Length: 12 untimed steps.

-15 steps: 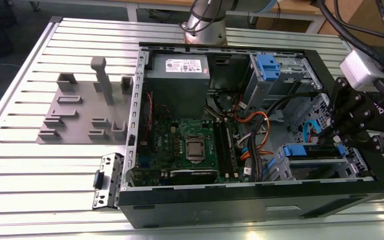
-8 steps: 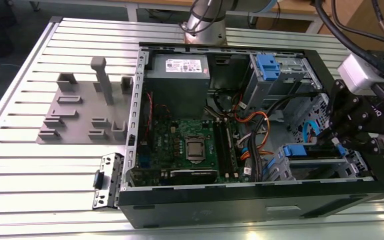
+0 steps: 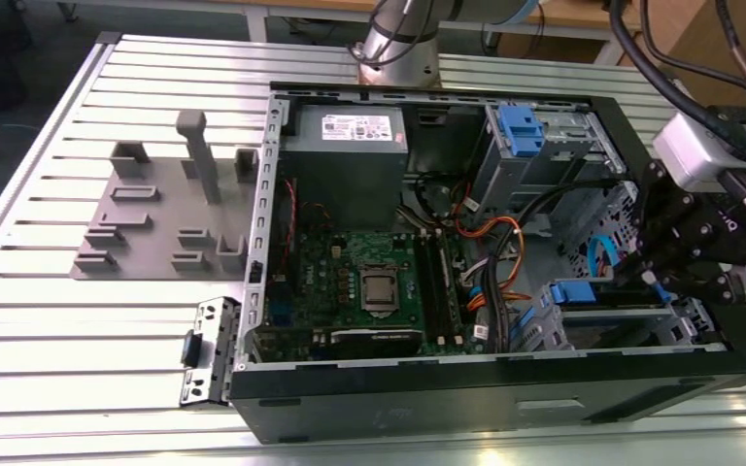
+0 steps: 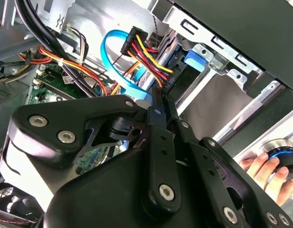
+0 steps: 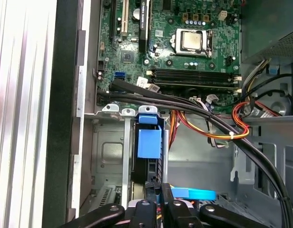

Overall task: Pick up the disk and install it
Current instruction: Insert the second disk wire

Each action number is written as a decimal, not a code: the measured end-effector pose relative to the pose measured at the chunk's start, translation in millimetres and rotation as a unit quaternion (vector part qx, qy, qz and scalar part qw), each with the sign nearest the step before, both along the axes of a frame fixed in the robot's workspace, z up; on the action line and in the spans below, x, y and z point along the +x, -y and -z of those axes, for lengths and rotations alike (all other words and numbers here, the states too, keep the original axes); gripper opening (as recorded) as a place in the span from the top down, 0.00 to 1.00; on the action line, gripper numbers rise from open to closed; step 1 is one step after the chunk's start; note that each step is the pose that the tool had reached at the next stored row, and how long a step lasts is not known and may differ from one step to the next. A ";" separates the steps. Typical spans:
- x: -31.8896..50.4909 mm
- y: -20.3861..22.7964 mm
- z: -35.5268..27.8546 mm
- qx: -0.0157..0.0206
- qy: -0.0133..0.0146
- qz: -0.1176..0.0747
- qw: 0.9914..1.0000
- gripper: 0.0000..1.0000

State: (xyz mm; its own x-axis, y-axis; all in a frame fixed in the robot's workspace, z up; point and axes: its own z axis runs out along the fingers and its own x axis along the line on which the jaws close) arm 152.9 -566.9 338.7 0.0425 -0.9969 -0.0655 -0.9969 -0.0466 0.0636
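The disk [image 3: 581, 293] stands on edge inside the lower drive bay of the open computer case [image 3: 477, 388], at the exterior view's right. Its blue carrier tab [image 5: 149, 140] and dark edge [image 5: 147, 173] show between the bay's metal walls. The same blue tab [image 4: 196, 61] appears in the second wrist view beside the power and data cables [image 4: 141, 47]. My black gripper [image 3: 652, 282] hangs over the bay's rear end. The fingers [image 4: 161, 123] lie close together, their tips against the disk's cable end, with the gripper [image 5: 158, 192] shut.
A grey power supply [image 3: 345, 136] and an upper cage with a blue bracket [image 3: 519, 126] sit at the case's far side. The motherboard [image 3: 373, 282] fills the middle, crossed by cable bundles [image 5: 194, 107]. A grey fixture plate [image 3: 152, 214] lies on the slatted table. A hand [image 4: 265, 171] rests outside the case.
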 end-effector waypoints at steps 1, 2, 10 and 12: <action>0.0 0.2 0.5 0.000 0.000 0.000 1.000 0.84; 0.0 0.5 0.9 0.000 0.000 -0.001 1.000 0.84; 0.0 3.0 3.7 0.000 0.000 -0.003 1.000 0.84; -0.3 3.4 4.1 0.000 0.000 -0.003 1.000 0.84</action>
